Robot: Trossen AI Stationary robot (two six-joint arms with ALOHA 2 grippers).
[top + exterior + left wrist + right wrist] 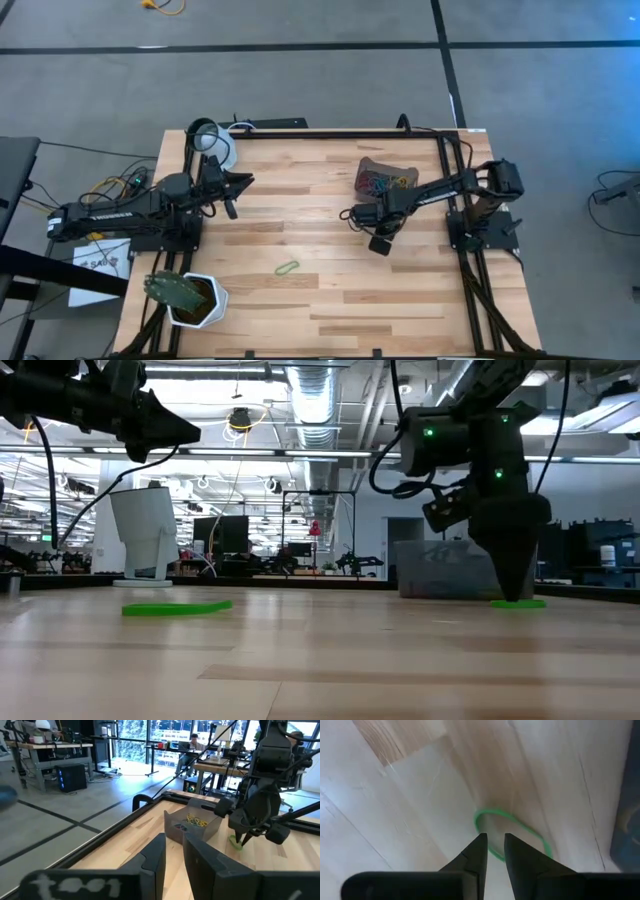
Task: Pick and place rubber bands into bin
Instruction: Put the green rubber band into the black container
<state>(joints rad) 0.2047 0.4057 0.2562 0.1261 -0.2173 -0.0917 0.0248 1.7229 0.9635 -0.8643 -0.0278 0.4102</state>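
- Working across the wooden table (330, 300), only two loose bands are seen outside the bin; the larger share of the rubber bands (378, 184) is already heaped in the bin (386, 178), which sits near the far right corner of the table.
- The left arm is parked at the left side of the table, its gripper (232, 205) held above the wood near a white cup (215, 147); its fingers are seen almost together with a slim gap and nothing between them.
- The right gripper (492, 851) is brought down nose-first just in front of the bin, its tips at or nearly at the table surface in the low view.
- A green band (512, 835) lies flat on the wood just beyond those tips, beside the bin; the fingers are nearly closed with only a narrow slot, and nothing is gripped yet.
- For a clean pick, the slot is best set astride one side of the loop, so that a single strand is caught rather than pushed along.
- The tips should be pressed lightly to the wood before closing, since so thin a strand is likely to slip under them.
- A second green band (287, 268) is left near the table's middle, well apart from both grippers.
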